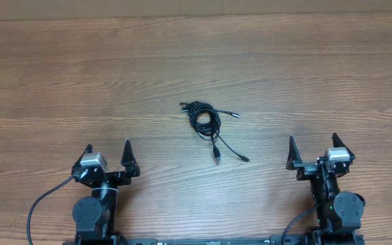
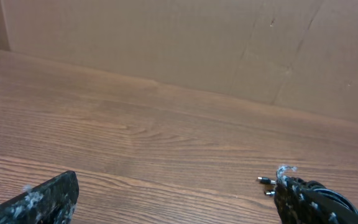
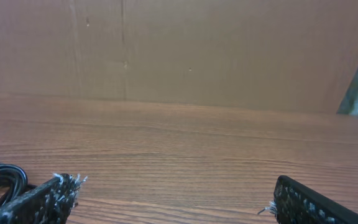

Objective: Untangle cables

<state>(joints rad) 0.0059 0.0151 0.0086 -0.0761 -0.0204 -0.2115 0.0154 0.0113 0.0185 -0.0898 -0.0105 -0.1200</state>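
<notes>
Left gripper (image 1: 108,145) and right gripper (image 1: 312,137), jaws apart and empty, flank the cables (image 1: 206,119) bunched mid-bench (image 1: 80,68). Overhead shows the whole bundle; left wrist shows only plugs (image 2: 265,182), right wrist only a loop (image 3: 2,176).

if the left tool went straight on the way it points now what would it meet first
Probably the upright panel at the back: the left tool points nearly level over bare table; the cables lie off to its right.

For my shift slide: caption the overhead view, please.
Bunched cables lie untouched on the table, between the open left gripper and open right gripper.
</notes>
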